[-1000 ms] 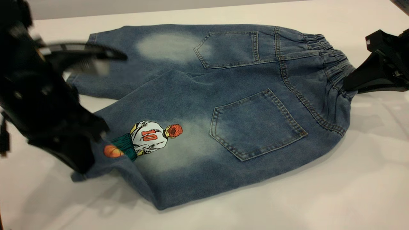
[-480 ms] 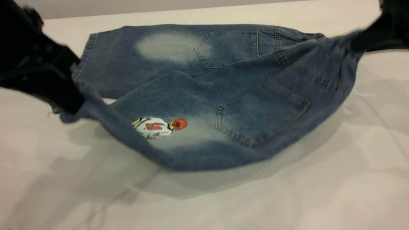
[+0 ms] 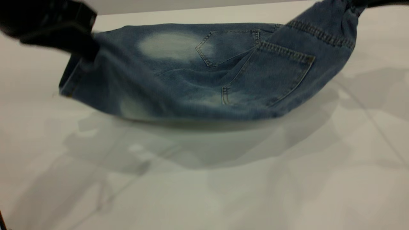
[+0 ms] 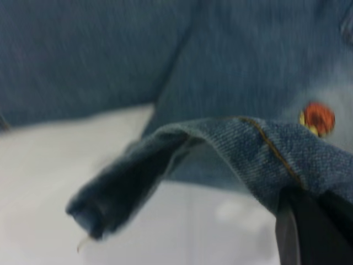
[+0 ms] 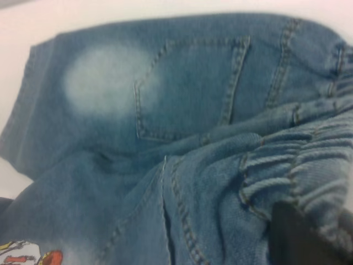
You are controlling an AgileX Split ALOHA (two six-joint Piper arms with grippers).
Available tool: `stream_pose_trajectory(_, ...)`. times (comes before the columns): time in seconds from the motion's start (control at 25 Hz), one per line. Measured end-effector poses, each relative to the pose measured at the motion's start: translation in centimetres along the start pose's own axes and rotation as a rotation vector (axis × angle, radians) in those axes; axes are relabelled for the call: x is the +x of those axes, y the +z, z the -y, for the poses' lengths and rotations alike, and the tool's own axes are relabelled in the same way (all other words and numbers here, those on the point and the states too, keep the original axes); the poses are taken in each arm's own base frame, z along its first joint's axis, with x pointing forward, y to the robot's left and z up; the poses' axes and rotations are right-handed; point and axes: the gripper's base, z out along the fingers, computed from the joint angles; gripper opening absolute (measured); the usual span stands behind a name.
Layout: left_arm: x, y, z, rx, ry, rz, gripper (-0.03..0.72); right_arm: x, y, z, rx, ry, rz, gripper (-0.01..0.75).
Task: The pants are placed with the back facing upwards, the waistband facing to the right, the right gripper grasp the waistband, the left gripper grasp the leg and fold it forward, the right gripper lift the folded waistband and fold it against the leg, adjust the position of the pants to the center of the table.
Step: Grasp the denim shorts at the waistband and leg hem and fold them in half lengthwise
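The blue denim pants [image 3: 179,76] hang in a sagging curve, their near half raised off the table [image 3: 223,179] over the far half. At the upper left my left gripper [image 3: 80,48] is shut on the leg [image 3: 105,83] at its hem. The left wrist view shows that hem [image 4: 265,149] pinched at the left gripper [image 4: 300,201], with the orange of the print [image 4: 319,118] beyond. My right gripper [image 3: 354,3], mostly cut off at the top right, is shut on the waistband [image 3: 346,9]. In the right wrist view the ruffled waistband [image 5: 298,165] is bunched at the right gripper [image 5: 287,215].
The pale table stretches wide in front of the pants, marked only by shadows of the cloth and arms. Its far edge [image 3: 191,9] runs just behind the pants.
Both grippers have risen and moved toward the far side, drawing the near half of the pants up and over. The printed figure has turned out of the exterior view.
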Motion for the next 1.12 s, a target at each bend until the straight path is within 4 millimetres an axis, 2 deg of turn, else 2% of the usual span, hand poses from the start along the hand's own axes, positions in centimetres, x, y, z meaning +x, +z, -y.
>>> stream_pose_trajectory(0.32, -2.9, -0.7, -0.6, -0.043, 0.029, 0.175, 0.038, -1.6, 0.2, 0.1, 0.004, -0.014, 0.044, 0.034)
stream_pose_trajectory(0.64, -4.2, -0.1, -3.8, -0.12, -0.028, 0.209, 0.038, -2.8, 2.4, 1.6, -0.008, 0.002, 0.04, 0.034)
stream_pose_trajectory(0.8, -5.3, 1.0, -5.7, -0.153, -0.051, 0.205, 0.038, -3.4, 3.5, 2.2, -0.034, 0.014, 0.035, 0.034)
stream_pose_trajectory(1.12, -7.9, 5.0, -6.8, -0.153, -0.015, 0.144, 0.038, -5.0, 4.9, 2.2, -0.046, -0.025, 0.051, 0.034)
